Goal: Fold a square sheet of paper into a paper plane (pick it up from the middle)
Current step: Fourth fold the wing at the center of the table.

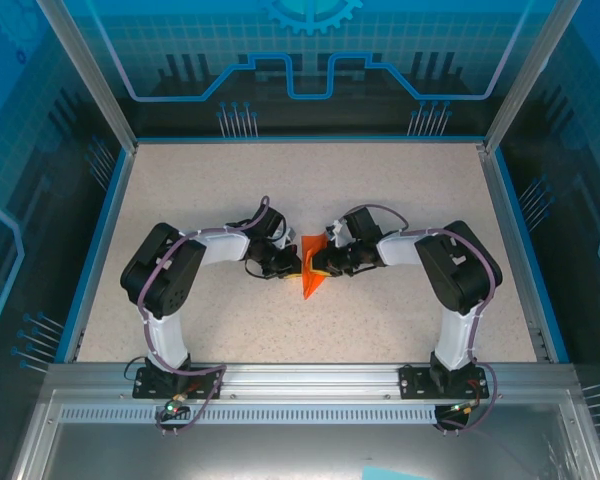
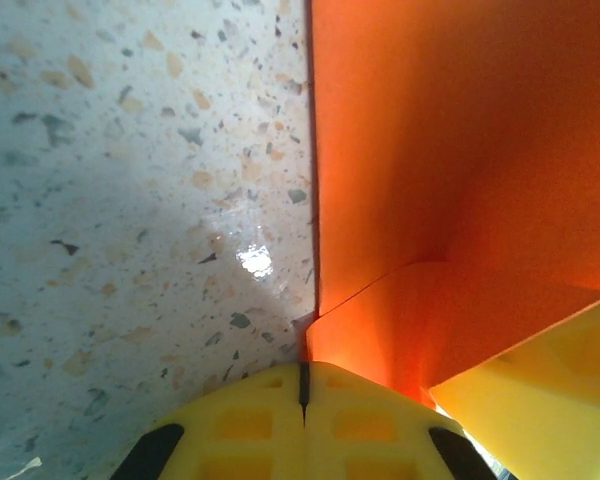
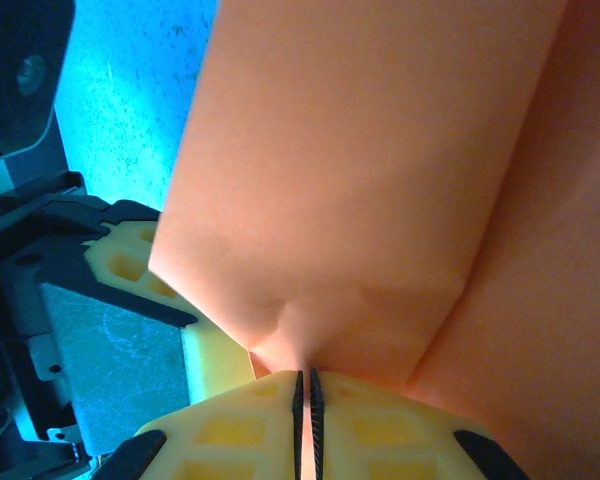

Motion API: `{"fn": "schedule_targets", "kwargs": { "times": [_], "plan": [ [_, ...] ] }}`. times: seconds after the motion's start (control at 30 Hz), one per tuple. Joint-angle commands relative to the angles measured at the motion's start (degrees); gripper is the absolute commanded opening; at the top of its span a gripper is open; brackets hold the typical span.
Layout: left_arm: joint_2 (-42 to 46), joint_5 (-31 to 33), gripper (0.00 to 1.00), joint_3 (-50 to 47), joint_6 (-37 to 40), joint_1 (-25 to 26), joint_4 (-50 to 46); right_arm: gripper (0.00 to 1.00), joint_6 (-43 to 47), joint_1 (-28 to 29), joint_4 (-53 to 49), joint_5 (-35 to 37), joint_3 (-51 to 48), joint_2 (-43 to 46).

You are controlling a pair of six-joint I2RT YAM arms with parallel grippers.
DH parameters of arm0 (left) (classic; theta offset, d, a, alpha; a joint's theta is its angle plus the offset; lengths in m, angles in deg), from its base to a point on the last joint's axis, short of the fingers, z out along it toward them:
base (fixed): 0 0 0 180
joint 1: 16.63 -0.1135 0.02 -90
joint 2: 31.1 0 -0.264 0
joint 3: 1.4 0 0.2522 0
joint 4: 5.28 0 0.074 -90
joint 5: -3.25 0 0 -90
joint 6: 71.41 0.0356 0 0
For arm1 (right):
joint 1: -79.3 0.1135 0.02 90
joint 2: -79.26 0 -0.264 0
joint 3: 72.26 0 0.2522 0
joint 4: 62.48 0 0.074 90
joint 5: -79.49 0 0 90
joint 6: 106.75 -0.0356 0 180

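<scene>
The paper plane is a bright orange folded sheet standing up off the table between my two grippers, its point towards the near edge. My left gripper is shut, and the paper's folded edge runs straight into the seam of its yellow fingertips. From the other side my right gripper is part open around the paper, a strip of orange showing in the slit between its pads. One right finger shows behind the paper. The left fingers sit at the paper's left edge.
The speckled table lies under both grippers, bounded by blue rails and a metal frame. The arm bases stand at the near edge. Glossy table surface lies left of the paper.
</scene>
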Motion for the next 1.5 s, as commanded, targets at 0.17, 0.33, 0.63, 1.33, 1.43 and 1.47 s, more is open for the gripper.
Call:
{"fn": "schedule_targets", "kwargs": {
  "times": [0.17, 0.33, 0.63, 1.33, 1.43, 1.47],
  "plan": [
    [-2.74, -1.25, 0.0, 2.33, -0.71, 2.07, 4.77, 0.13, 0.54, -0.94, 0.14, -0.58, -1.3, 1.61],
    [-2.9, -1.77, 0.0, 2.3, -1.35, 2.03, 5.98, 0.13, 0.55, -0.96, 0.41, -0.72, -1.3, 1.29],
    [-3.35, -2.32, 0.0, 2.05, -1.91, 2.03, 7.31, 0.13, 0.93, -0.98, 0.18, -0.93, -0.88, -0.08],
    [-2.77, -2.4, 0.0, 0.56, -1.59, 1.61, 7.41, 0.13, 1.6, -0.31, -0.73, -1.2, 3.51, -5.23],
    [-2.09, -2.48, 0.0, 0.08, -1.72, 1.43, 7.62, 0.13, 1.85, -0.27, -0.99, -0.95, 3.83, -5.72],
    [-1.79, -2.54, 0.0, -0.05, -1.72, 1.47, 7.55, 0.13, 1.82, -0.26, -1.03, -0.98, 3.98, -5.86]
  ]
}}
